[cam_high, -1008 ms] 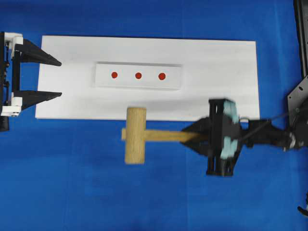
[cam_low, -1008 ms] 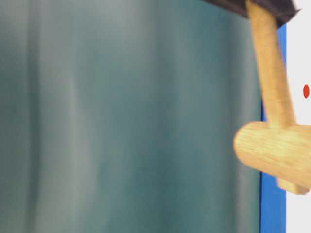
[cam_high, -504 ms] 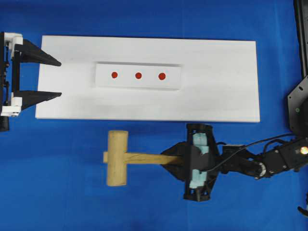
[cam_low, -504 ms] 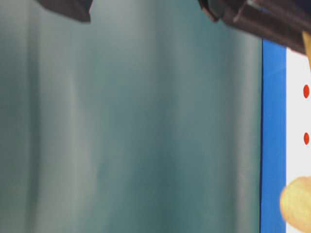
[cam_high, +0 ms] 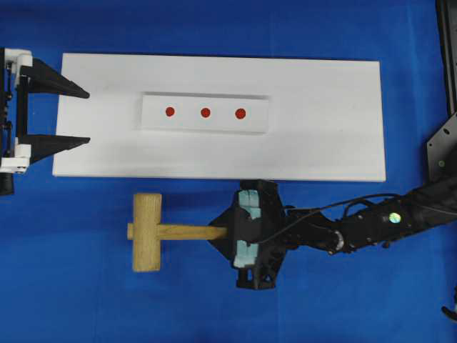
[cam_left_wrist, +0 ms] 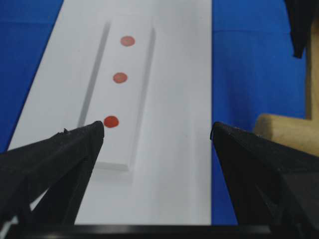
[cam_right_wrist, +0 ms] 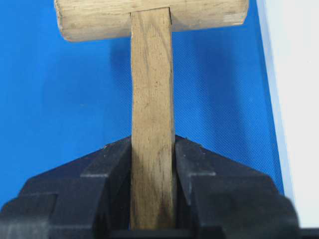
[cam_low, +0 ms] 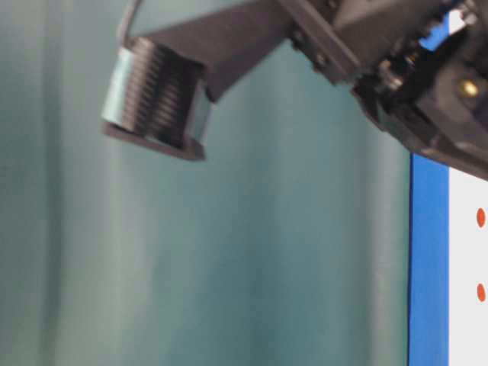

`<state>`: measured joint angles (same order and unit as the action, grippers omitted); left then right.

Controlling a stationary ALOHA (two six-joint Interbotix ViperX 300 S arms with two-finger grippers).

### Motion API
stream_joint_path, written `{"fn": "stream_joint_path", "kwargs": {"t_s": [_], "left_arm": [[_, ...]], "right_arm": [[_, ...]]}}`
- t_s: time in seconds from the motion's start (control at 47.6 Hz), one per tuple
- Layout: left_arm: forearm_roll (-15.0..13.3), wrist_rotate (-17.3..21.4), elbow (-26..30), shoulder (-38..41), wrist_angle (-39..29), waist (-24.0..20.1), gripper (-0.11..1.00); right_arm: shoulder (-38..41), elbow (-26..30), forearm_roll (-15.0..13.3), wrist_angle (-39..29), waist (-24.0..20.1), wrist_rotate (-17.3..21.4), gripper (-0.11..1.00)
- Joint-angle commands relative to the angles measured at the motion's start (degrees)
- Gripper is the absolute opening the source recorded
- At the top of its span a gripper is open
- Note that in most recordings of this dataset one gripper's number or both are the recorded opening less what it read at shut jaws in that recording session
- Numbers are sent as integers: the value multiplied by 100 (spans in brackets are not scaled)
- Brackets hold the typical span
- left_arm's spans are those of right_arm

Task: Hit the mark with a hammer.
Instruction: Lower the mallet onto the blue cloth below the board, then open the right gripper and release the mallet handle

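Three red marks (cam_high: 205, 112) sit in a row on a raised white strip (cam_high: 205, 125) on the white board (cam_high: 321, 136). The wooden hammer (cam_high: 146, 232) is over the blue cloth in front of the board, its head pointing left. My right gripper (cam_high: 221, 232) is shut on its flat handle (cam_right_wrist: 152, 99), and the jaws (cam_right_wrist: 153, 144) press both sides of it. My left gripper (cam_high: 87, 116) stands open at the board's left end with nothing between its fingers. In the left wrist view the marks (cam_left_wrist: 119, 77) lie ahead and the hammer head (cam_left_wrist: 284, 132) shows at the right.
Blue cloth (cam_high: 86, 300) covers the table around the board. The right arm (cam_high: 371, 227) stretches across the front right. A black arm base (cam_high: 443, 146) stands at the right edge. In the table-level view the right arm (cam_low: 381, 46) fills the top before a teal backdrop (cam_low: 229, 267).
My right gripper has carried the hammer leftward and away from the board's front edge. The left gripper has not moved.
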<state>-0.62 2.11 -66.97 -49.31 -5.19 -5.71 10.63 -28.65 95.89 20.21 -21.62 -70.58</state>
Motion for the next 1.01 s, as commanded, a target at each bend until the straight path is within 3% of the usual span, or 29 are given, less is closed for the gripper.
{"fn": "stream_joint_path", "kwargs": {"t_s": [0.0,0.21,0.609,0.987], "left_arm": [[0,9,35,-26,44,-18,87],[-9,9,35,-53,44,-18,87],[-9,9,35,-53,105,-18,87],[-9,9,35,-53,114,-18,87]], "right_arm": [[-9,167,-44,-97,18,-9,8],[334,211,-132,-519,88,-9,8],[642,264,-97,-606,185,44,8],[642,246,158,-668,176,53,11]]}}
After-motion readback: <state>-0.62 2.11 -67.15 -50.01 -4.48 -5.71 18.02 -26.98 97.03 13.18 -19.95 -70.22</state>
